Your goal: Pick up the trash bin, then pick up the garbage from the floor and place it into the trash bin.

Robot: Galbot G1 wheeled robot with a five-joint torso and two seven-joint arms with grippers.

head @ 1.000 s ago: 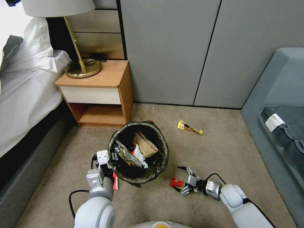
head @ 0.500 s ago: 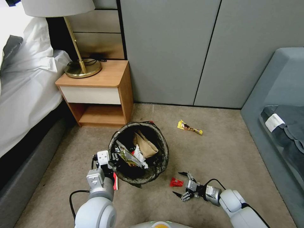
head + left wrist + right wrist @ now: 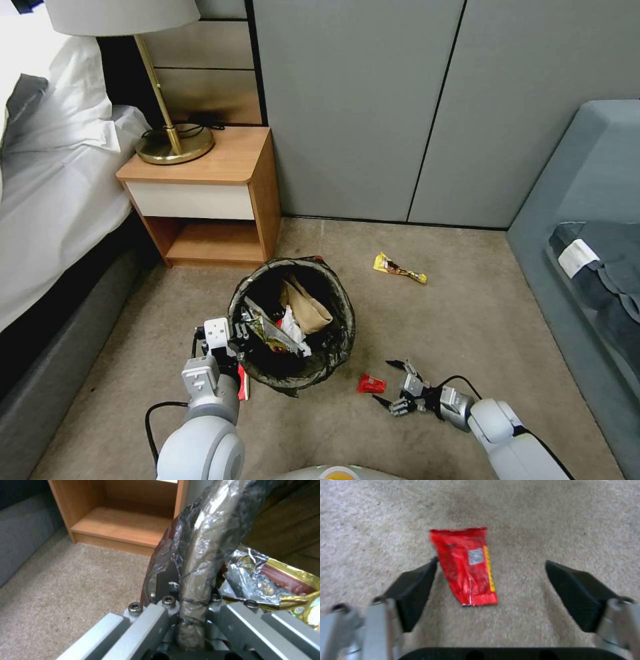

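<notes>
The trash bin (image 3: 344, 315), lined with a dark bag, stands on the carpet holding a brown paper bag (image 3: 308, 308), foil wrappers and white tissue. My left gripper (image 3: 235, 337) is shut on its left rim; the left wrist view has the bag-wrapped rim (image 3: 196, 562) clamped in my left gripper (image 3: 191, 620). Garbage on the floor: a red wrapper (image 3: 371, 384) right of the bin and a yellow wrapper (image 3: 399, 268) farther back. My right gripper (image 3: 385, 382) is open, low over the carpet beside the red wrapper. In the right wrist view the red wrapper (image 3: 466, 565) lies between the open fingers of my right gripper (image 3: 491, 562).
A wooden nightstand (image 3: 213, 193) with a brass lamp (image 3: 175, 143) stands behind the bin, and a bed (image 3: 53, 187) runs along the left. A grey sofa (image 3: 587, 200) borders the right. Grey wall panels close the back. Open carpet lies around the wrappers.
My right gripper has drawn back a little toward me and to the right, staying open near the red wrapper. The left gripper and bin have not moved.
</notes>
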